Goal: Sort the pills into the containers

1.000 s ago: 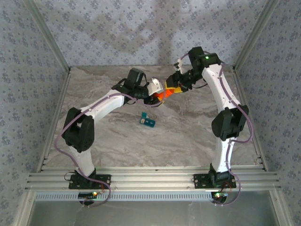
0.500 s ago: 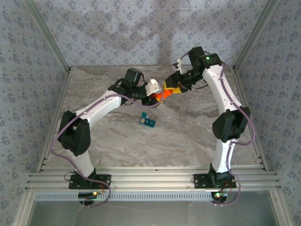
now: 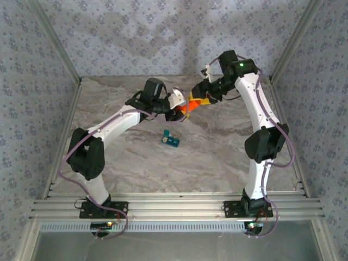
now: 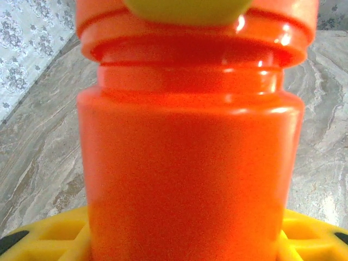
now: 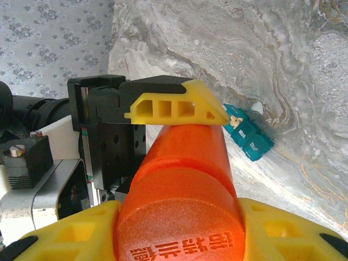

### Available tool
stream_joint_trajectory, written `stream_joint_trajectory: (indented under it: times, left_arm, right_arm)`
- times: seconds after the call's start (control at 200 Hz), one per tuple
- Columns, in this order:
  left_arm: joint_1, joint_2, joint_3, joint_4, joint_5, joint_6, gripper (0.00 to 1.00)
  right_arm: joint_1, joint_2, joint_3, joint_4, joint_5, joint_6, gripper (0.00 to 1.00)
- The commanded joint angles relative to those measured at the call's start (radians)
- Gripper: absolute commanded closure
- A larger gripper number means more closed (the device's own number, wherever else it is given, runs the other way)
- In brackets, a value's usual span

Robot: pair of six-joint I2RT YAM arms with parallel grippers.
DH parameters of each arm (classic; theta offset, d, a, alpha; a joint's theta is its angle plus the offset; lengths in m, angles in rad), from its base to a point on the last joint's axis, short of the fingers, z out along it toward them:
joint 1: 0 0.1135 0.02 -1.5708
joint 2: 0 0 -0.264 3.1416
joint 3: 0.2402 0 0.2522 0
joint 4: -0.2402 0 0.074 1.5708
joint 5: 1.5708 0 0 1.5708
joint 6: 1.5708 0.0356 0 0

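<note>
Closest to my bases is the marble desk (image 3: 217, 163). A bit further out, near the middle, are the teal containers (image 3: 170, 140), lying on the stone well apart from both hands. From up top they're tiny. Something thin sticks up at their 11 o'clock end, maybe a flipped lid, but I can't tell. My right wrist cam catches them at 2 o'clock past the bottle. The printed lids are showing and one end looks open. There's a small white bit (image 5: 256, 107) just beside it, too small to call.

Further back, around 1 o'clock from the containers, my arms meet above the desk. My left hand (image 3: 176, 112) is pinching the orange bottle (image 3: 187, 107) around its body. On the left wrist cam the bottle blocks nearly everything, with my yellow fingers (image 4: 46, 239) poking out at 7 and 5 o'clock. My right hand (image 3: 200, 99) is clamped on the cap (image 5: 179, 231) from the other end, a yellow finger on each side. The cap lettering reads upside down, so I can't make it out, and the bottle's inside is hidden. Behind it all is the patterned wall (image 3: 163, 38).
</note>
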Motion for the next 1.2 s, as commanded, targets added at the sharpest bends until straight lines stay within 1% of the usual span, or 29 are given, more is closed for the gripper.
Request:
stream_joint_trajectory:
  times: [0.0,0.145,0.29,0.43,0.685,0.974,1.194]
  left_arm:
    - [-0.009,-0.047,0.034,0.162,0.019,-0.030,1.00]
    - [-0.013,-0.042,0.046,0.120,0.003,0.006,1.00]
    - [-0.012,-0.045,0.060,0.074,0.000,0.038,1.00]
    - [-0.011,-0.053,0.067,0.030,0.000,0.064,1.00]
    - [-0.007,-0.066,0.082,-0.063,0.010,0.110,1.00]
    - [-0.007,-0.076,0.111,-0.164,0.025,0.161,1.00]
    - [-0.005,-0.081,0.112,-0.184,0.031,0.163,1.00]
  right_arm:
    - [0.024,0.037,0.020,-0.089,-0.049,0.027,0.60]
    - [0.024,0.049,0.059,-0.104,-0.020,0.030,0.63]
    - [0.022,0.040,0.069,-0.112,-0.010,0.024,0.72]
    - [0.009,0.013,0.045,-0.109,-0.016,0.009,0.76]
    - [-0.005,-0.042,-0.031,-0.100,-0.026,-0.019,0.79]
    - [-0.006,-0.066,-0.047,-0.106,-0.012,-0.025,0.80]
    - [0.005,-0.069,-0.044,-0.117,0.020,-0.038,0.81]
